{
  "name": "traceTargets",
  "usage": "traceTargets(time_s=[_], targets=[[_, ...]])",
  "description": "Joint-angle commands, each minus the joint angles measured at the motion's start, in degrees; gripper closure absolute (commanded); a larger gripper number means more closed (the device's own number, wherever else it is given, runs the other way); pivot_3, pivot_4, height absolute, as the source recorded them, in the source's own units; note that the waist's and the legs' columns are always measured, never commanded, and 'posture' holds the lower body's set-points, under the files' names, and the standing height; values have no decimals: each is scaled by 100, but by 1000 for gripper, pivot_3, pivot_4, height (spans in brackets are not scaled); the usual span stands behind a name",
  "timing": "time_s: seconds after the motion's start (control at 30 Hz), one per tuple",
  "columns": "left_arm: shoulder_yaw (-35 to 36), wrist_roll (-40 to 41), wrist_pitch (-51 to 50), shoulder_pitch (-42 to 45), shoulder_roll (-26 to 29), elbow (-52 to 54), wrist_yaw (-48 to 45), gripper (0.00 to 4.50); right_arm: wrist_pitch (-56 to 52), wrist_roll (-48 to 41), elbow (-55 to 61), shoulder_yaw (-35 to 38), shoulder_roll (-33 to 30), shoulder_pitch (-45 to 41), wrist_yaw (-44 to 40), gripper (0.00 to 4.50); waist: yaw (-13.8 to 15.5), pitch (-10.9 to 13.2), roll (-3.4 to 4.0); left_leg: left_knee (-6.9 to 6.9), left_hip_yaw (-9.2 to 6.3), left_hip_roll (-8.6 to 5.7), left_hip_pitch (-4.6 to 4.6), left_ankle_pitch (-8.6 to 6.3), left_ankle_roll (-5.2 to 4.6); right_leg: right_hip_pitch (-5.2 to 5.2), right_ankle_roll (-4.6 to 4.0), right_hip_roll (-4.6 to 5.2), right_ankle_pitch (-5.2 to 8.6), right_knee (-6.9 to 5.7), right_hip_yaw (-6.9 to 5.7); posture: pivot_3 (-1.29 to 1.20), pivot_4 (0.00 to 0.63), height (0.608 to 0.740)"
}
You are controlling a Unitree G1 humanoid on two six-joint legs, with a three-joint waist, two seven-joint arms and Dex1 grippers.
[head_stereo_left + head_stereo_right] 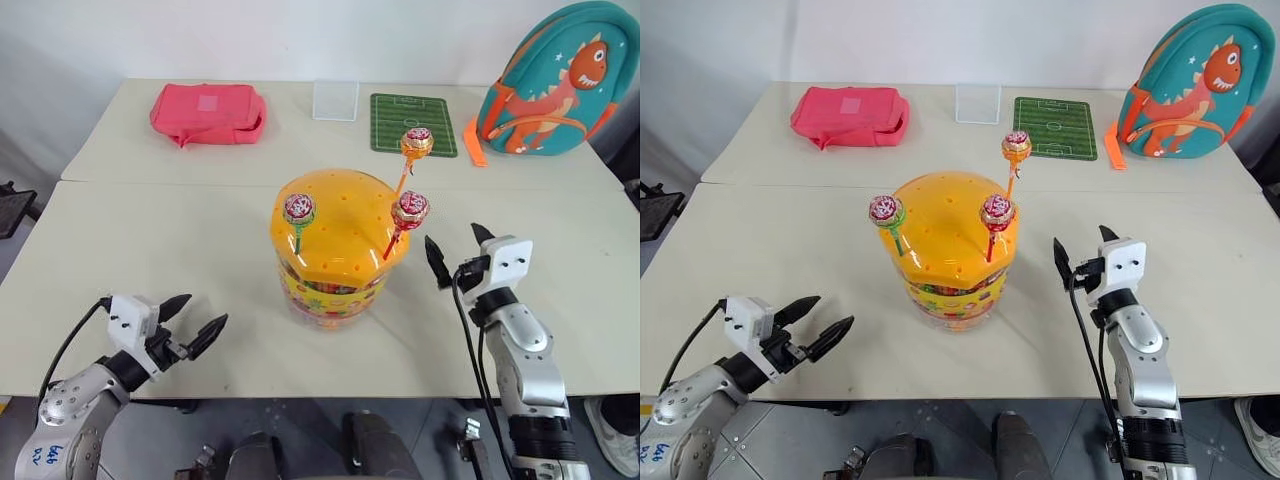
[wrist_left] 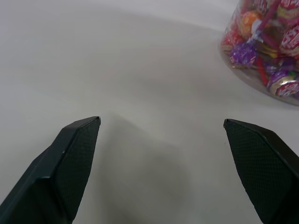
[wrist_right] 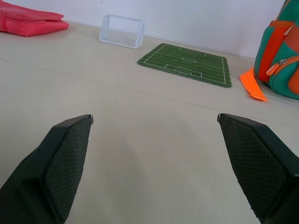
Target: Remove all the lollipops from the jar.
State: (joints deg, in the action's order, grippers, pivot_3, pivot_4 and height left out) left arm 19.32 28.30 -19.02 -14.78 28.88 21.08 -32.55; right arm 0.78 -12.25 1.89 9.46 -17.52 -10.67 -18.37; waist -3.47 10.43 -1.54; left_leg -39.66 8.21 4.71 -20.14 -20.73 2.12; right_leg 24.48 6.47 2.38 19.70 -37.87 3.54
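The jar (image 1: pixel 335 255), a clear tub of colourful sweets with a domed orange lid, stands in the middle of the near table. Three lollipops stick up out of the lid's holes: one on a green stick (image 1: pixel 299 210) at the lid's left, one on a red stick (image 1: pixel 410 209) at its right, one on an orange stick (image 1: pixel 416 143) further back and higher. My left gripper (image 1: pixel 200 318) hovers open near the table's front edge, left of the jar, with the jar's base (image 2: pixel 268 51) showing in the left wrist view. To the jar's right, my right gripper (image 1: pixel 458 246) stands open, empty, pointing away from me.
On the far table lie a pink pouch (image 1: pixel 208 112), a small white mesh goal (image 1: pixel 335 100), a green football-pitch mat (image 1: pixel 413 123) and a teal dinosaur backpack (image 1: pixel 555 82) with an orange strap. A seam (image 1: pixel 150 183) runs between the two tables.
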Motion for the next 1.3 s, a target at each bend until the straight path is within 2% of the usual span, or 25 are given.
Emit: traceTargets(time_s=[0.03, 0.13, 0.17, 0.33, 0.47, 0.57, 0.67, 0.77, 0.9, 1.03, 1.23, 1.3], targets=[[-63, -309, 256, 22, 46, 93, 45, 0, 1, -64, 152, 29, -30, 11, -76, 18, 6, 0, 0, 0, 0, 0, 0, 0, 0, 0, 0, 0, 0, 0, 0, 0, 150, 740], [-39, -326, 456, 370, 169, -209, -188, 0, -158, -487, 467, 103, -156, 257, -518, 18, 37, 0, 0, -1, 1, -2, 0, 0, 0, -1, 0, 2, 0, 1, 0, 0, 150, 740], [51, -33, 436, 602, 339, -431, -612, 0, -205, -748, 724, 212, -278, 440, -776, 18, 49, 0, 0, -1, 0, -2, -1, 0, 0, -1, 0, 2, 0, 0, -2, 0, 150, 740], [312, 338, 650, 2183, 1173, -2229, -1880, 0, -953, -2412, 2001, 1212, -1316, 1697, -2143, 18, 182, 5, 9, -4, 1, -6, -3, 0, -1, 0, 0, -1, 0, 2, -8, 0, 150, 740], [215, 768, 55, 3081, 1547, -2851, -2693, 0, -1130, -3076, 2484, 2127, -1928, 2499, -2770, 18, 152, -2, -4, -2, 9, -6, 1, -5, -9, -6, 2, 0, -1, 11, -8, 0, 150, 740], [-74, 1240, -877, 4145, 2020, -3285, -3698, 0, -1328, -4047, 2940, 3281, -2338, 3036, -3457, 18, 179, 1, -1, -7, 10, -5, -1, -6, -9, -2, 3, -5, -1, 4, -9, 0, 150, 740], [-445, 1394, -1297, 5372, 2215, -3553, -4449, 0, -1442, -4774, 3568, 3864, -2587, 3346, -3912, 18, 191, 0, -4, -11, 6, -4, -1, -6, -9, -6, 3, -10, -1, 5, -10, 0, 150, 740], [-691, 1578, -1748, 6072, 2211, -3350, -4829, 0, -1284, -4731, 4070, 3821, -2785, 3342, -4273, 18, 184, -2, -5, -19, 2, -5, 0, -6, -10, -18, 10, -11, -5, 12, -9, 0, 150, 740], [-1011, 1625, -1771, 6593, 1987, -2948, -5190, 0, -1386, -4905, 4345, 3458, -2731, 3012, -3857, 18, 166, -1, -5, -27, 4, -2, 3, -10, -12, -17, 10, -11, -5, 7, -5, 0, 150, 740], [-1379, 1522, -1557, 6763, 1600, -2502, -5372, 0, -1339, -4518, 4177, 3448, -2649, 3227, -4150, 18, 221, -1, -5, -37, -3, -5, -8, -10, -13, -14, 10, -10, -5, 5, -3, 0, 150, 740], [-1748, 1382, -1421, 6791, 892, -2070, -5008, 0, -1265, -4229, 4206, 3263, -2494, 3168, -3976, 18, 216, -1, -6, -46, -3, -6, -7, -11, -17, -16, 17, -9, -9, 3, 4, 0, 150, 740], [-1837, 1278, -1295, 6750, 743, -2012, -4917, 400, -1254, -4170, 4216, 3208, -2458, 3106, -3889, 0, 189, -1, -5, -44, -5, -6, -6, -11, -17, -16, 17, -10, -9, 1, 4, 0, 150, 740]])
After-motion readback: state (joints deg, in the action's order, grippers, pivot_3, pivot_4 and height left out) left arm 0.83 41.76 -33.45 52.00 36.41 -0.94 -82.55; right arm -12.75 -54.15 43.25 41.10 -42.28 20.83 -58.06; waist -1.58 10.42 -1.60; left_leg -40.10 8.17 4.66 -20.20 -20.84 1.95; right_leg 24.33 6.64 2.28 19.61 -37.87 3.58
